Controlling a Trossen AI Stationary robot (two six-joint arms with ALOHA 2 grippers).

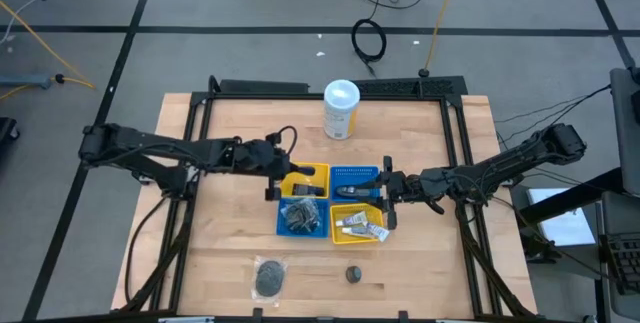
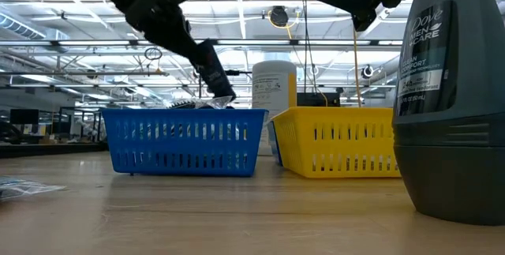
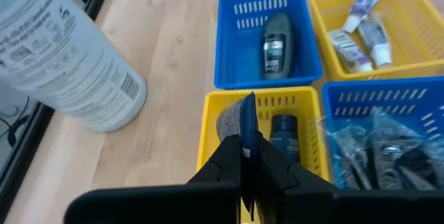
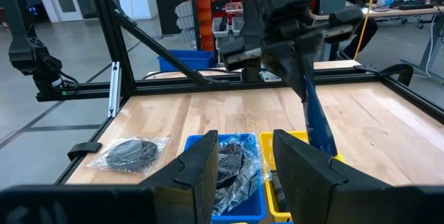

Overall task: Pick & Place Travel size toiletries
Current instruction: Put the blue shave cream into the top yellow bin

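1. the left gripper is pinching a flat blue-edged sachet, its fingers pressed together on it, above the yellow slotted plastic tray.
2. the step looks like the placing; next it likely needs lowering, then spreading the fingers.
3. the right gripper is hovering half spread, holding nothing, over the trays' other side.

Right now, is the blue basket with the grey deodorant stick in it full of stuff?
No. In the left wrist view, the blue basket holds only the one grey deodorant stick.
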